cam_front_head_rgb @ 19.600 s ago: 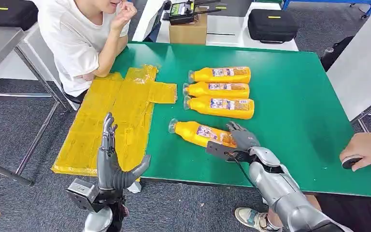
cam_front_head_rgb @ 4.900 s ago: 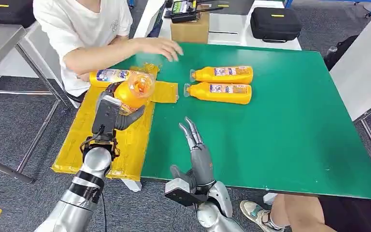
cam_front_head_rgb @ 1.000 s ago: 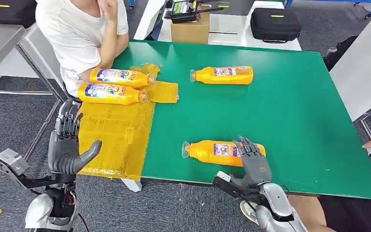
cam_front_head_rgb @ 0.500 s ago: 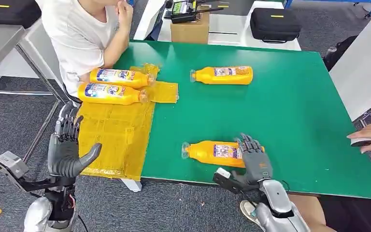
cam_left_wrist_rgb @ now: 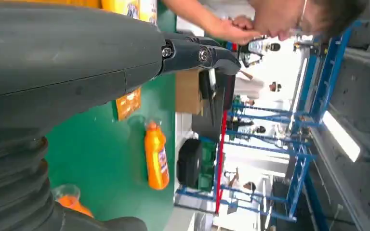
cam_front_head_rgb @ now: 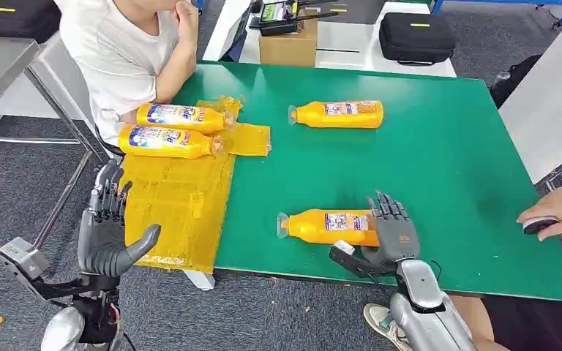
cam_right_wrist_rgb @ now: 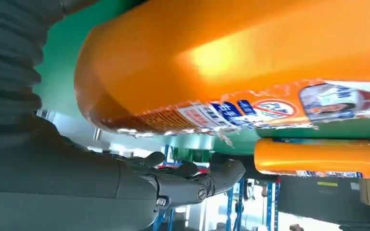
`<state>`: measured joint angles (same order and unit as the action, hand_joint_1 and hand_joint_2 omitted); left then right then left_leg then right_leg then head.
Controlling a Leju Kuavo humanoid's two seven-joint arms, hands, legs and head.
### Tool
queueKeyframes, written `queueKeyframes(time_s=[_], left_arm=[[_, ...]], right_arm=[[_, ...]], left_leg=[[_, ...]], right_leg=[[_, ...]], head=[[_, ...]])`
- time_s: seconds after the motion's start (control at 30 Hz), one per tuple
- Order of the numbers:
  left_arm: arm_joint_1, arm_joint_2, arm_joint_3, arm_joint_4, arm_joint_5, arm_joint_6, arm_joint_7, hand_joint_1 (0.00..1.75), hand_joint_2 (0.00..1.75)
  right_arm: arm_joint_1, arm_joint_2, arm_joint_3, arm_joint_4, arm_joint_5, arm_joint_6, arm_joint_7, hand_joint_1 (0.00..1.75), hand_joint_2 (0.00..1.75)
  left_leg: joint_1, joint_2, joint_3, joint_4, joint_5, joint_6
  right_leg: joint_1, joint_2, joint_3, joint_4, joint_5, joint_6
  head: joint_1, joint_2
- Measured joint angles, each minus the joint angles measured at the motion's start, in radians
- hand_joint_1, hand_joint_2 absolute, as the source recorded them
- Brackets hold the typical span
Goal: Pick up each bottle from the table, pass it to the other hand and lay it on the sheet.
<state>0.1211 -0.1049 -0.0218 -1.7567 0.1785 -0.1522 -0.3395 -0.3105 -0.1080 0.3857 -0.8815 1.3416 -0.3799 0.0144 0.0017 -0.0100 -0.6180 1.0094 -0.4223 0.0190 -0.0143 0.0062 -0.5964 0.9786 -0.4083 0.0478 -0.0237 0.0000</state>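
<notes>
Right robot hand (cam_front_head_rgb: 393,232) at near bottle (cam_front_head_rgb: 329,226) base

2 orange bottles (cam_front_head_rgb: 165,129) lie on the yellow sheet (cam_front_head_rgb: 172,201); 2 others (cam_front_head_rgb: 329,225) on the table.

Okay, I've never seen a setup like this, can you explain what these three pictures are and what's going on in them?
This is a humanoid robot with two silver arms. The wide picture looks down from its head; the other two come from cameras at its wrists, so they look turned. A green table carries a yellow sheet with two orange bottles lying on it, and two more bottles off the sheet. The right hand is at the base of the nearest bottle; whether it grips is unclear. The left hand is open, holding nothing. A person sits at the far corner.
</notes>
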Motion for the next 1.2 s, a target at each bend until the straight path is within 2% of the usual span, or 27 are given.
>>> queueKeyframes(time_s=[0.13, 0.17, 0.23, 0.27, 0.3, 0.37, 0.4, 0.47, 0.67, 0.77, 0.8, 1.07, 1.2], left_arm=[[0.007, 0.000, -0.024, -0.013, -0.002, 0.007, 0.006, 0.00, 1.75], [0.006, 0.000, -0.026, -0.015, 0.001, 0.007, 0.008, 0.00, 1.75], [0.006, 0.000, -0.032, -0.016, 0.001, 0.007, 0.010, 0.00, 1.75], [0.006, 0.001, -0.037, -0.016, 0.001, 0.007, 0.011, 0.00, 1.75], [0.005, 0.002, -0.040, -0.016, 0.002, 0.007, 0.011, 0.00, 1.75], [0.001, 0.003, -0.040, -0.016, 0.011, 0.007, 0.012, 0.00, 1.75], [0.000, 0.005, -0.040, -0.016, 0.013, 0.008, 0.012, 0.00, 1.75], [0.000, 0.006, -0.040, -0.016, 0.016, 0.009, 0.012, 0.00, 1.75], [0.004, 0.013, -0.039, -0.016, 0.041, 0.004, 0.016, 0.00, 1.75], [0.001, 0.014, -0.038, -0.013, 0.053, -0.001, 0.020, 0.00, 1.75], [-0.002, 0.014, -0.038, -0.009, 0.053, -0.001, 0.020, 0.00, 1.75], [-0.018, 0.014, -0.038, 0.011, 0.066, -0.003, 0.021, 0.00, 1.75], [-0.017, 0.015, -0.039, 0.016, 0.055, -0.008, -0.007, 0.00, 1.75]], right_arm=[[-0.032, 0.005, -0.021, 0.051, -0.098, 0.073, -0.072, 0.00, 1.75], [-0.042, 0.006, -0.026, 0.065, -0.121, 0.094, -0.083, 0.16, 1.75], [-0.056, 0.007, -0.033, 0.086, -0.146, 0.118, -0.095, 1.34, 1.75], [-0.063, 0.007, -0.034, 0.100, -0.155, 0.129, -0.105, 1.34, 1.75], [-0.072, 0.007, -0.035, 0.115, -0.168, 0.140, -0.113, 1.43, 1.75], [-0.088, 0.007, -0.036, 0.144, -0.177, 0.149, -0.127, 1.43, 1.75], [-0.097, 0.006, -0.036, 0.157, -0.178, 0.149, -0.128, 1.73, 1.75], [-0.108, 0.004, -0.036, 0.176, -0.180, 0.150, -0.129, 1.75, 1.75], [-0.137, -0.002, -0.036, 0.215, -0.203, 0.158, -0.135, 1.75, 1.75], [-0.153, -0.003, -0.036, 0.239, -0.227, 0.163, -0.166, 1.75, 1.75], [-0.159, -0.003, -0.036, 0.247, -0.237, 0.166, -0.181, 1.75, 1.75], [-0.177, -0.003, -0.036, 0.283, -0.267, 0.173, -0.220, 1.75, 1.75], [-0.160, -0.002, -0.052, 0.283, -0.450, 0.231, -0.358, 1.75, 1.75]], left_leg=[[0.000, 0.002, 0.003, 0.000, -0.001, 0.000], [0.000, 0.002, 0.005, 0.000, -0.002, -0.001], [0.000, 0.002, 0.007, 0.000, -0.003, -0.002], [0.000, 0.002, 0.009, 0.000, -0.003, -0.002], [0.000, 0.002, 0.009, 0.000, -0.003, -0.002], [0.000, 0.004, 0.011, 0.000, -0.003, -0.002], [0.000, 0.005, 0.012, 0.000, -0.003, -0.002], [0.000, 0.005, 0.015, 0.000, -0.003, -0.002], [0.000, 0.005, 0.017, 0.000, -0.004, -0.002], [0.000, 0.005, 0.017, 0.000, -0.003, -0.002], [0.000, 0.005, 0.017, 0.000, -0.003, -0.002], [0.000, 0.005, 0.018, 0.000, -0.004, -0.002], [0.001, 0.005, 0.018, 0.000, -0.004, -0.002]], right_leg=[[0.000, 0.000, 0.002, 0.000, 0.000, 0.000], [0.000, 0.001, 0.002, -0.001, 0.000, 0.000], [0.000, 0.001, 0.004, -0.001, 0.000, 0.000], [0.000, 0.002, 0.005, -0.001, 0.000, 0.000], [0.000, 0.003, 0.005, -0.001, 0.000, -0.001], [0.000, 0.004, 0.005, -0.001, 0.001, -0.002], [0.000, 0.004, 0.005, -0.001, 0.001, -0.002], [0.000, 0.004, 0.001, -0.001, -0.001, -0.004], [0.000, 0.004, 0.005, -0.001, 0.000, -0.002], [0.000, 0.004, 0.007, -0.001, 0.000, -0.002], [0.000, 0.004, 0.013, -0.001, 0.000, -0.002], [0.001, 0.004, 0.013, -0.001, -0.001, -0.002], [0.001, 0.004, 0.013, -0.001, 0.000, -0.002]], head=[[0.000, 0.000], [0.000, 0.000], [0.000, 0.000], [0.000, 0.000], [0.000, 0.000], [0.000, 0.000], [0.000, 0.000], [0.000, 0.000], [0.000, 0.000], [0.000, 0.000], [0.000, 0.000], [0.000, 0.000], [0.000, 0.000]])
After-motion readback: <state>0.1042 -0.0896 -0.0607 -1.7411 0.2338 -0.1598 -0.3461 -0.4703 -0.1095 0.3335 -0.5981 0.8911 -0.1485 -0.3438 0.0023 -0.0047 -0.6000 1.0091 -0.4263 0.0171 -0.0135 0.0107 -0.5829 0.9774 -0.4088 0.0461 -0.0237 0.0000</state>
